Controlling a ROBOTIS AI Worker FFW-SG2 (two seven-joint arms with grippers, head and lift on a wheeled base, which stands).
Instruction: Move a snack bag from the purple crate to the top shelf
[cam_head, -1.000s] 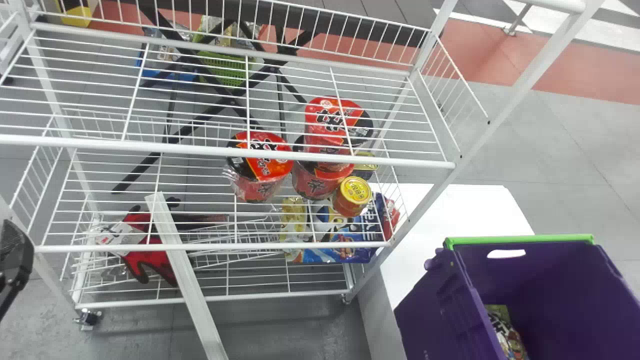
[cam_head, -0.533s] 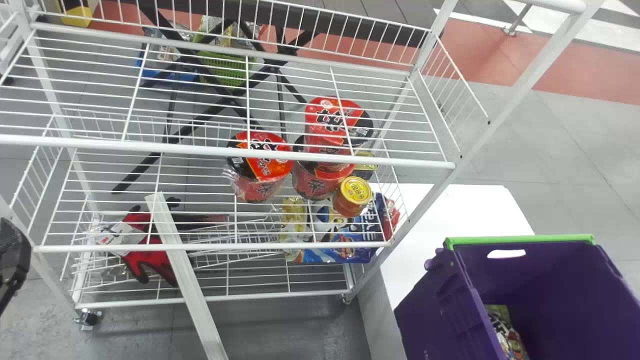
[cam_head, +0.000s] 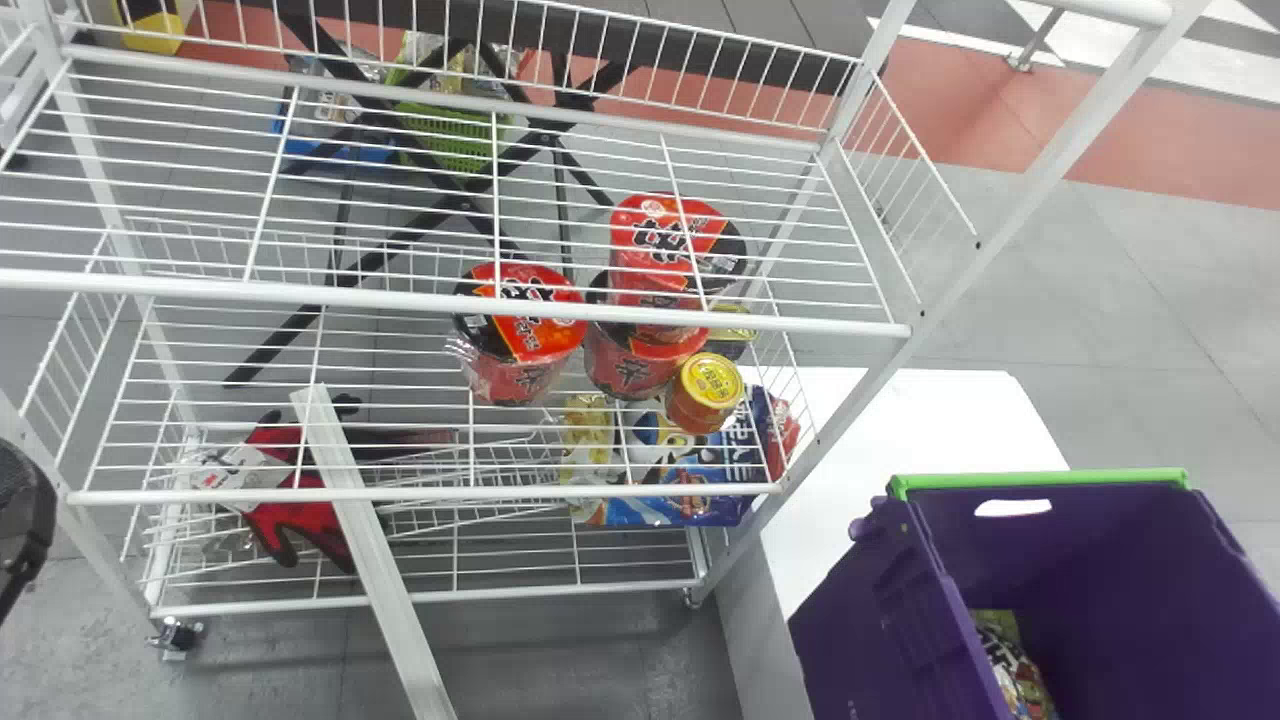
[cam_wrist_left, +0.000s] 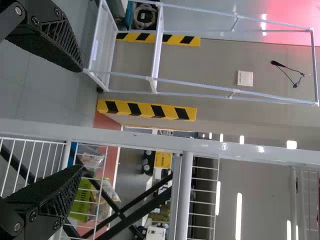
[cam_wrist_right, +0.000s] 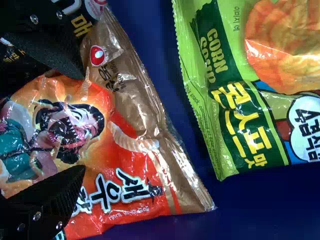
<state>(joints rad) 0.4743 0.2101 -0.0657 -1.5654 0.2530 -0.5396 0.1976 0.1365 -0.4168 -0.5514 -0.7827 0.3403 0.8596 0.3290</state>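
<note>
At the head view's left edge, the left end effector (cam_head: 22, 515) is kept still; it is held open beside the rack (cam_head: 300, 294). Red noodle cups (cam_head: 525, 375) are carried on the rack. At right, in the purple crate (cam_head: 870, 600), an orange snack bag (cam_wrist_right: 140, 180) is placed beside a green snack bag (cam_wrist_right: 220, 100), with the right end effector (cam_wrist_right: 83, 122) held open over the orange one.

Three red cups (cam_head: 522, 340), one red jar (cam_head: 697, 408), one purple crate (cam_head: 870, 610), one orange snack bag (cam_wrist_right: 107, 152) and one green snack bag (cam_wrist_right: 230, 85) are counted.
</note>
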